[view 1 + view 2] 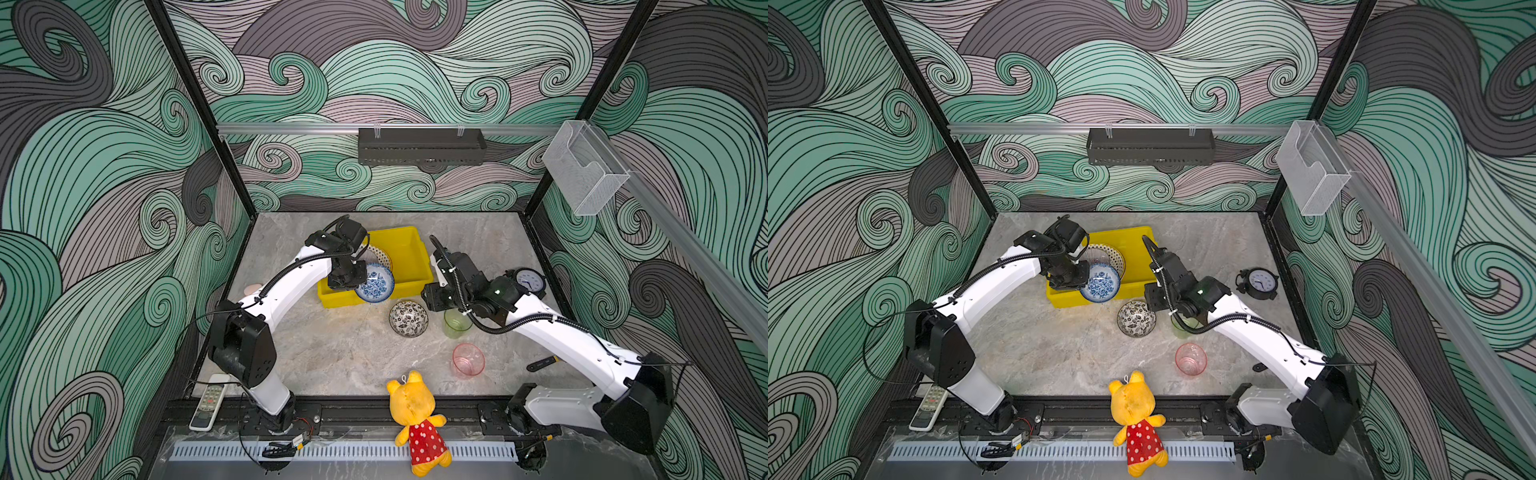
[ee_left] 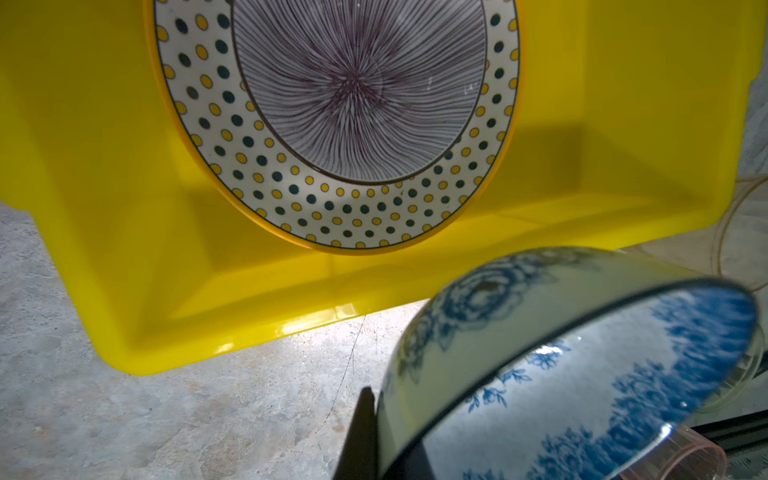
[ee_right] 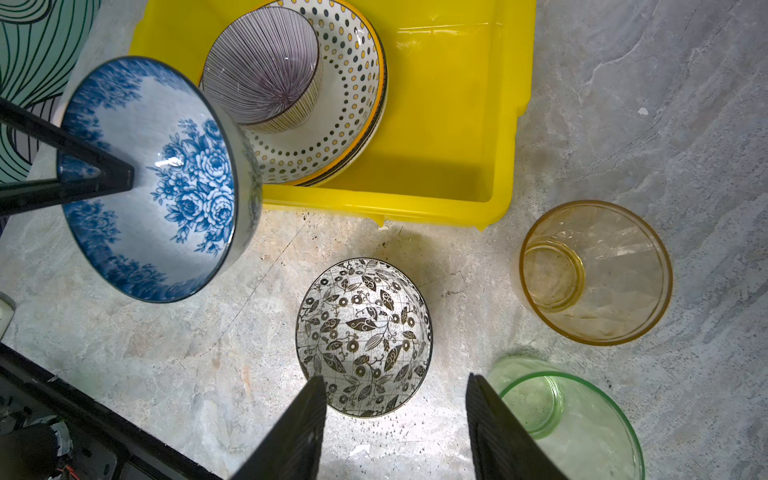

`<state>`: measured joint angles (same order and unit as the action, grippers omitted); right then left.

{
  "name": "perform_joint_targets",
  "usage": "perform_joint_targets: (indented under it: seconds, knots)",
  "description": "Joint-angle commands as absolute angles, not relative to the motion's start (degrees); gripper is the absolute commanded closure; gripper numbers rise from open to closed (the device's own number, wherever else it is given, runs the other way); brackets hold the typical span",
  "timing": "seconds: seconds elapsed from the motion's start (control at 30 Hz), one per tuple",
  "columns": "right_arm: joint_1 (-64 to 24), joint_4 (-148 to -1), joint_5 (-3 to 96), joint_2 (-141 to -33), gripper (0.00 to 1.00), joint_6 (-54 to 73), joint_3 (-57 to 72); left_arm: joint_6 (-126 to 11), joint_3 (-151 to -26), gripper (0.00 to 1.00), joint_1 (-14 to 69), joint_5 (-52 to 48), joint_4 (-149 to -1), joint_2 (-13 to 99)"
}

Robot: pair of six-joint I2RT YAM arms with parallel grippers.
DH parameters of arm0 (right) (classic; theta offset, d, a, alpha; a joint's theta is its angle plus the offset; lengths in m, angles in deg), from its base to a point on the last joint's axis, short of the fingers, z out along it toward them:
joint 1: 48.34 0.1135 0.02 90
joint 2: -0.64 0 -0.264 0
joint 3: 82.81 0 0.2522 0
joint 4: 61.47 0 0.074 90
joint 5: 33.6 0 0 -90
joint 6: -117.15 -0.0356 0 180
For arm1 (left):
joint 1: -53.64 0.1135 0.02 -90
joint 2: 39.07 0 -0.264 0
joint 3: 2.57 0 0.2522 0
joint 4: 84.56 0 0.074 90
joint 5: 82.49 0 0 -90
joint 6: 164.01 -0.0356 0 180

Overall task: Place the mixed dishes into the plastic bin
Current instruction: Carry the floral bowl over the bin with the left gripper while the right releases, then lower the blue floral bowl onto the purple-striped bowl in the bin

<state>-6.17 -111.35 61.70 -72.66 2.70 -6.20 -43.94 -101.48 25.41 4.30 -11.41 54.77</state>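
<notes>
My left gripper (image 1: 345,283) is shut on the rim of the blue floral bowl (image 1: 376,284), one finger inside and one outside. It holds the bowl tilted over the front edge of the yellow plastic bin (image 1: 409,257). In the bin a purple-striped bowl (image 2: 357,83) sits on a dotted-rim plate (image 2: 332,208). My right gripper (image 3: 395,380) is open and empty above the table. The black-white leafy bowl (image 3: 363,332) lies just ahead of it and a green cup (image 3: 569,419) stands beside one finger. An amber cup (image 3: 594,272) and a pink cup (image 1: 468,360) stand on the table.
A yellow plush bear (image 1: 415,411) lies at the table's front edge. An alarm clock (image 1: 528,280) stands at the right and a remote control (image 1: 210,401) lies at the front left. A black rack (image 1: 419,145) and a clear box (image 1: 586,166) hang on the walls.
</notes>
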Motion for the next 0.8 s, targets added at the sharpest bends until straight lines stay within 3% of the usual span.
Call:
perform_joint_targets:
  seconds: [0.0, 0.77]
  knots:
    - [-6.2, -110.2, 62.8, -73.7, 0.44, 3.8, -5.6, -44.8, -104.6, 1.00, 26.3, 4.2, -10.0, 52.8]
    - [-6.2, -109.9, 60.4, -80.6, 0.41, 5.3, -0.5, -48.3, -108.3, 1.00, 33.2, 4.3, -10.2, 52.9]
